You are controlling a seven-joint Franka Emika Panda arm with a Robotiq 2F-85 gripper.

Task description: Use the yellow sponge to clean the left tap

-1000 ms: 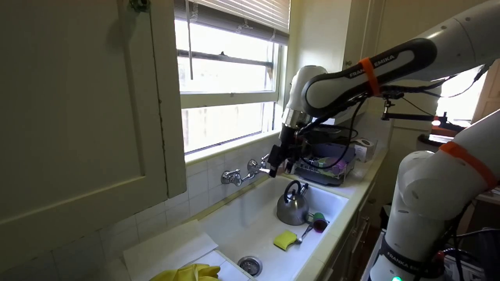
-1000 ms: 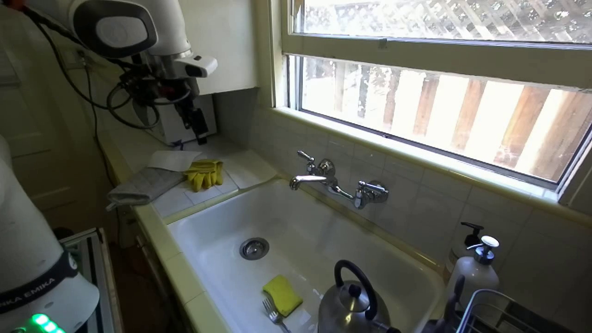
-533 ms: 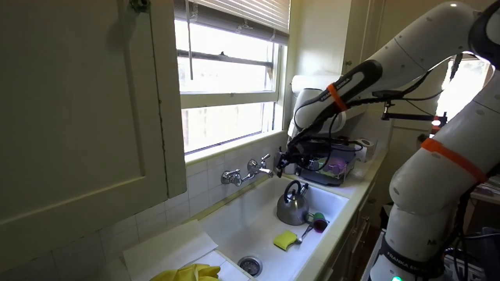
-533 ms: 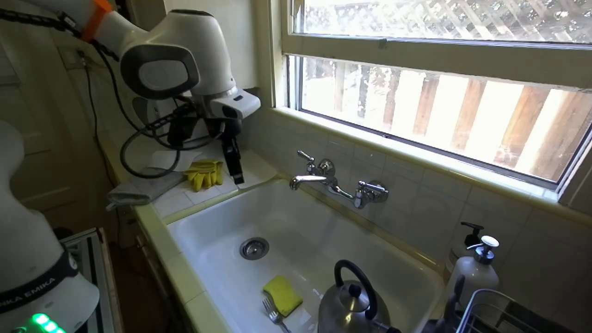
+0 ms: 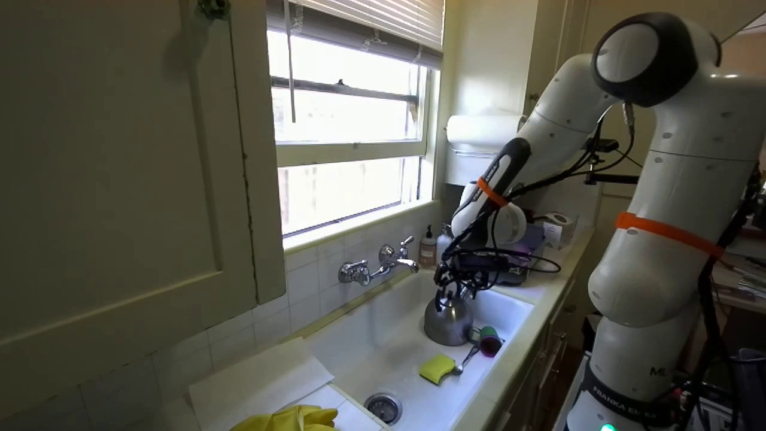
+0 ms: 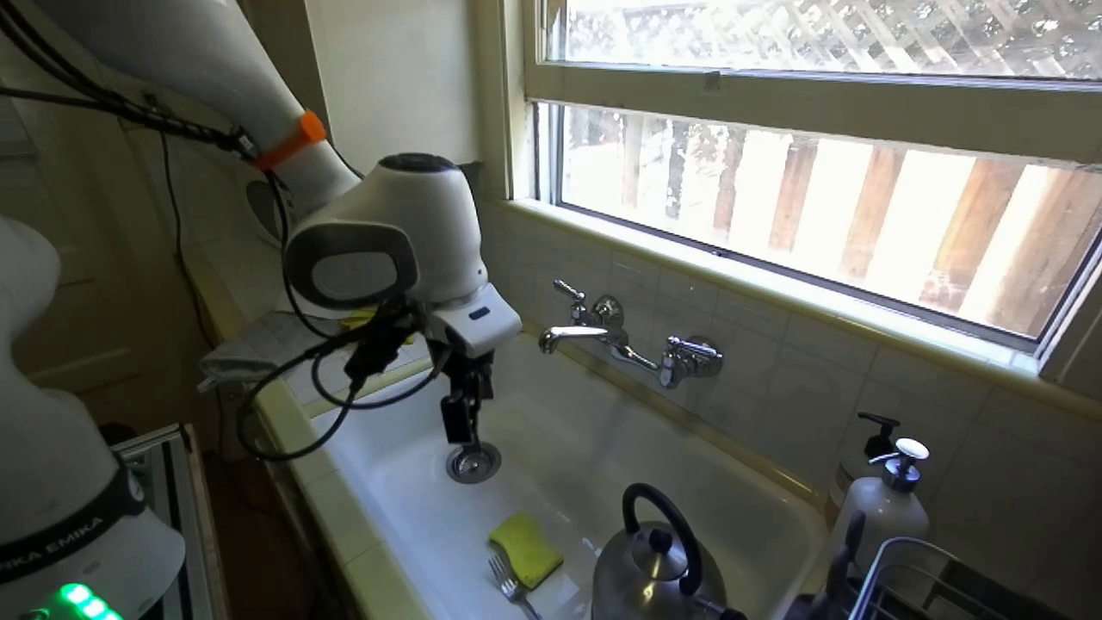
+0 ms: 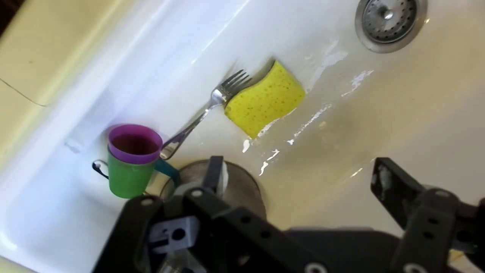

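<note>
The yellow sponge (image 5: 437, 367) lies flat on the white sink floor (image 5: 383, 359) beside a fork. It also shows in an exterior view (image 6: 527, 551) and in the wrist view (image 7: 265, 99), beyond the fingertips. The chrome left tap (image 5: 354, 272) is on the tiled wall, on the drain side of the faucet; it also shows in an exterior view (image 6: 572, 293). My gripper (image 7: 299, 168) is open, with nothing between its fingers. It hangs above the sink, pointing down, apart from the sponge; it also shows in both exterior views (image 5: 441, 302) (image 6: 465, 430).
A steel kettle (image 6: 659, 568) stands in the sink, partly behind one finger in the wrist view. A fork (image 7: 216, 100) touches the sponge's side. Stacked green and purple cups (image 7: 130, 174) lie nearby. The spout (image 6: 568, 336) juts over the sink. Soap bottles (image 6: 887, 508) stand behind.
The arm has swung in from over the counter. My gripper has come down over the sink, towards the sponge. The sponge and the other things have not moved.
</note>
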